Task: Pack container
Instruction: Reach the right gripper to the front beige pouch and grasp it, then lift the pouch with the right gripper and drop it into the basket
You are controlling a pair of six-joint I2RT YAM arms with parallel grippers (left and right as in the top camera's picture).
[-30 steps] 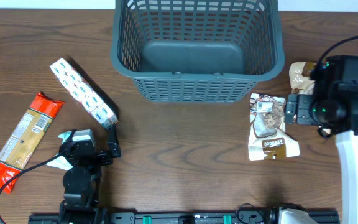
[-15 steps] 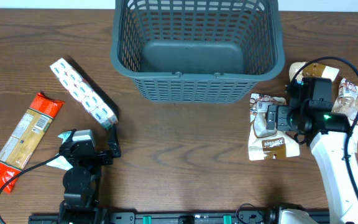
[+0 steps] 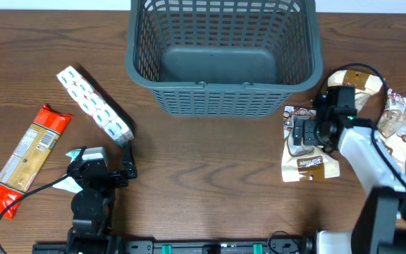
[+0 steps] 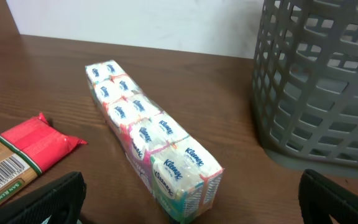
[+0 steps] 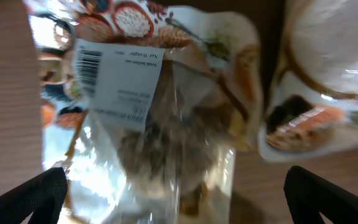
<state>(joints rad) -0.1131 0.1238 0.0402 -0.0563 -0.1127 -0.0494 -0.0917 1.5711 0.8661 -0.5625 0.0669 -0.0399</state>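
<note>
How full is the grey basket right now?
Empty. In the overhead view the basket shows a bare bottom; the tissue pack, red packet and snack pouches all lie outside it on the table.

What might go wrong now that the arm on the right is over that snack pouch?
The open right gripper hangs over a flat, glossy pouch, which may slip out when squeezed. Another packet lies right beside it and might get pinched too. The basket wall is tall and close, so a low lift may snag it.

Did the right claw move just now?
Yes. The right claw slid left, toward the basket's corner, and now hangs over the brown snack packet.
</note>
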